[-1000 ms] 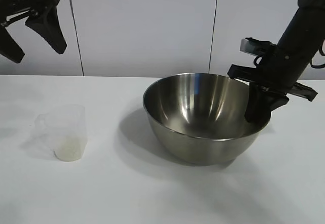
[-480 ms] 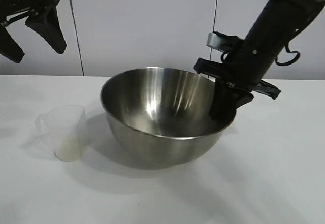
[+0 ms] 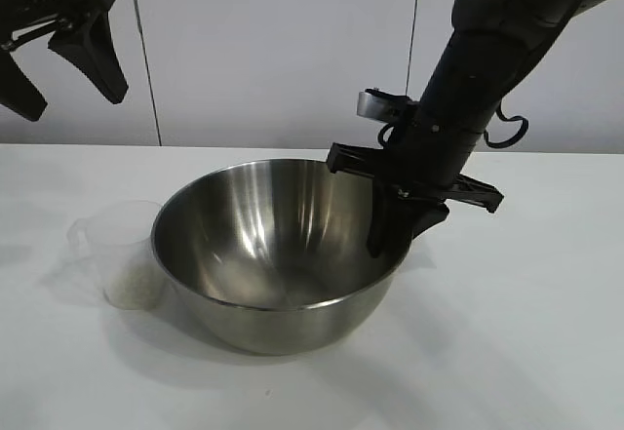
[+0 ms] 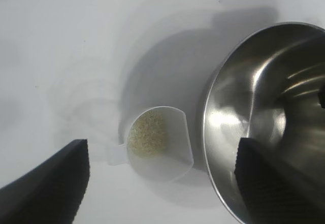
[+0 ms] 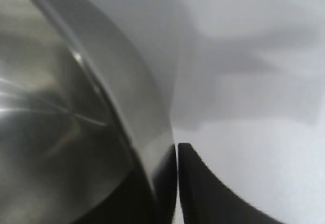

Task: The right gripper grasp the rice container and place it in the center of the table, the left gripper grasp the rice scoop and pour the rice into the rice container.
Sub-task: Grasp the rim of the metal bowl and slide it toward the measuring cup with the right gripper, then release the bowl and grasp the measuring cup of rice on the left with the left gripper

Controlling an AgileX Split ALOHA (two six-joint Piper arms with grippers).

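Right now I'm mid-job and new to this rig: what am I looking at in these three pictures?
Two robot arms work at a white table. One picture faces them from outside; the other two come from cameras on each wrist. The right gripper sits at the rim of the rice container, a big steel bowl, one finger inside and one outside. That is clearest in the right wrist view, where the fingers straddle the rim. The left gripper hangs open above the table, holding nothing. Below it stands the rice scoop, a clear cup with rice inside, close beside the bowl.
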